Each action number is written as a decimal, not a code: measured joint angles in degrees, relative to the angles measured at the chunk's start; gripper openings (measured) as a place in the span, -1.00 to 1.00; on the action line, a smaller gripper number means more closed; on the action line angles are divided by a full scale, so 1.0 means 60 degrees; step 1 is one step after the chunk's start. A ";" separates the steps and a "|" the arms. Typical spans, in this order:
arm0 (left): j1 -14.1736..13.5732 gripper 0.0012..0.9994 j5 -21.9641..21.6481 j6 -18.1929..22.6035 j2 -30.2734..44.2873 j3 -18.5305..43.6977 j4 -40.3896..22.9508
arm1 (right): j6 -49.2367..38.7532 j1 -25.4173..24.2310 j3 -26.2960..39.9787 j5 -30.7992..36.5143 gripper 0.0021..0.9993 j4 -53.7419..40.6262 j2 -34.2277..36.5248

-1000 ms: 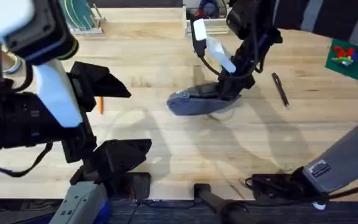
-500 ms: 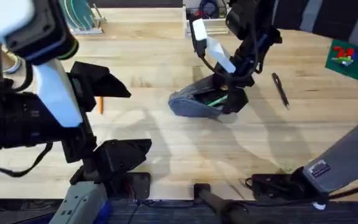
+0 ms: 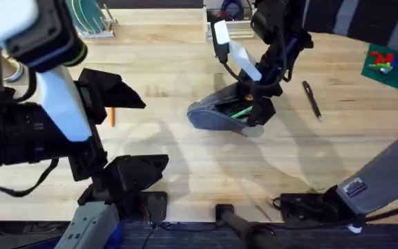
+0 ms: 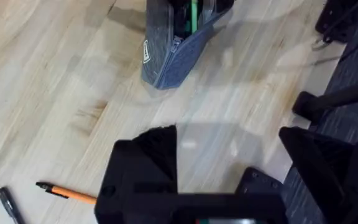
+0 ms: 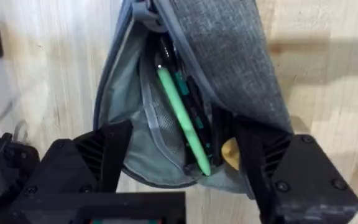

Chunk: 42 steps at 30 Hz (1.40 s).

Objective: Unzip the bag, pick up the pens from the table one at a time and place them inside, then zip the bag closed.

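I see the bag (image 3: 216, 114) near the middle of the desk (image 3: 206, 166), a grey-blue fabric pouch lying unzipped, its mouth gaping. From the right wrist camera its pale lining and a mesh pocket show, with a green pen (image 5: 182, 118) lying lengthwise inside among darker pens. My right claw (image 3: 258, 114) sits at the bag's open end; its black fingers (image 5: 114, 155) are spread apart, one on each side of the opening, closed on nothing. My left claw (image 4: 229, 168) hangs released above bare wood, well apart from the bag, fingers wide. An orange pen (image 4: 67, 193) with a black tip lies on the desk left of the bag. A dark pen (image 3: 312, 100) lies to the bag's right.
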 joint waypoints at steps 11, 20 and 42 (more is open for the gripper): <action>0.0000 0.99 0.0000 -0.0003 0.0000 0.0000 0.0002 | 0.0090 -0.0004 0.0296 0.0090 0.99 -0.0463 -0.0117; 0.0000 0.99 0.0000 0.0000 0.0000 0.0000 -0.0001 | 0.0883 -0.0004 0.1801 0.0157 1.00 -0.2106 -0.1271; 0.0000 0.99 0.0000 0.0000 0.0000 0.0000 -0.0002 | 0.2130 -0.0004 0.2029 0.0157 1.00 -0.2522 -0.3817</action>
